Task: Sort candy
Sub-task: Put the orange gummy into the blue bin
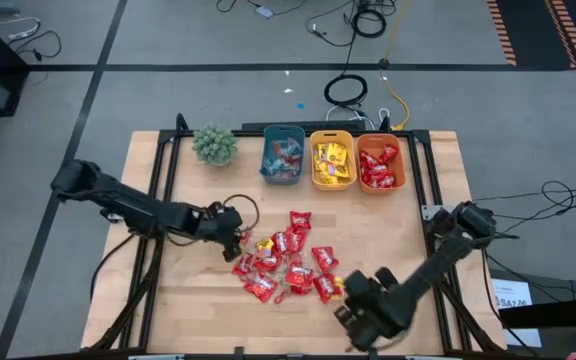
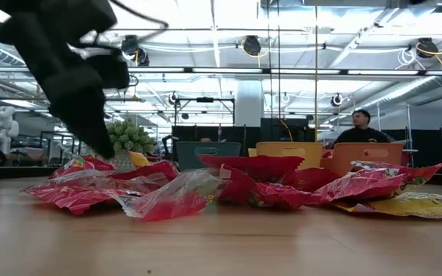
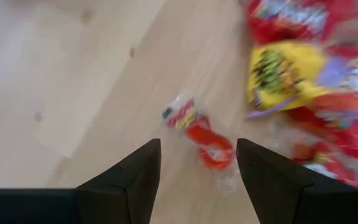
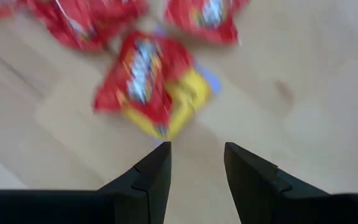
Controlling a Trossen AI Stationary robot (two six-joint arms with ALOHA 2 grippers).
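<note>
We see the candy (image 1: 286, 262) as a heap of shiny red packets with a few yellow ones, crinkled, lying mid-table, nearer than the three bins (image 1: 333, 160), which hold more. Printing on the wrappers is too blurred for us to read. The left gripper (image 1: 236, 238) sits at the heap's left edge, fingers apart, holding nothing. The right gripper (image 1: 353, 293) sits at the heap's near right, also parted and empty.
</note>
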